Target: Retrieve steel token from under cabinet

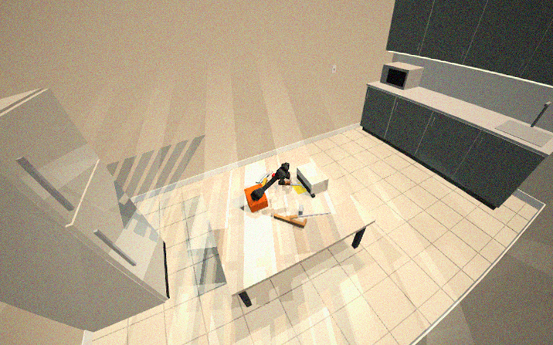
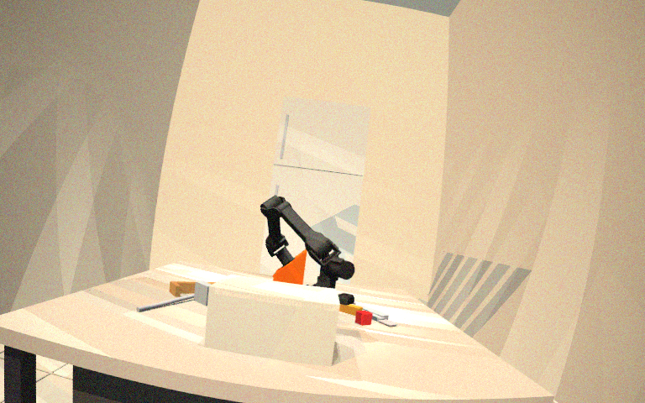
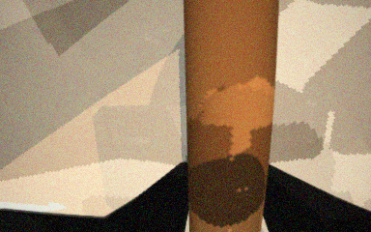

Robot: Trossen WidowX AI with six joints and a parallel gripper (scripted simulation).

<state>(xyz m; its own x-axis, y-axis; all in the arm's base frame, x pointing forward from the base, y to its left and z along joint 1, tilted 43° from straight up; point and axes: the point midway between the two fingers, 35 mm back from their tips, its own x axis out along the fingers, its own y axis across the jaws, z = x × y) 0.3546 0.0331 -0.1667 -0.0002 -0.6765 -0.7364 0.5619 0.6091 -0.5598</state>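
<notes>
My gripper [image 1: 284, 183] [image 3: 221, 171] is shut on a brown wooden handle [image 3: 232, 58], which runs up the middle of the wrist view. In the top view a thin shaft reaches from it towards the white cabinet [image 1: 314, 177] [image 2: 270, 327], above or over the yellow marked area [image 1: 300, 190]; its far end is too small to make out. In the exterior view the cabinet's back hides the gripper's fingers and the tool. The cabinet's front is dark in the top view. I cannot make out the steel token in any view.
A second wooden-handled tool [image 1: 289, 219] with a long grey rod lies on the table, near a grey block [image 1: 300, 209] [image 2: 201, 293]. A red cube [image 2: 363, 317], a yellow piece [image 2: 350, 309] and grey metal pieces [image 2: 387, 322] lie on the other side. A small black object [image 1: 312, 195] is at the cabinet's corner.
</notes>
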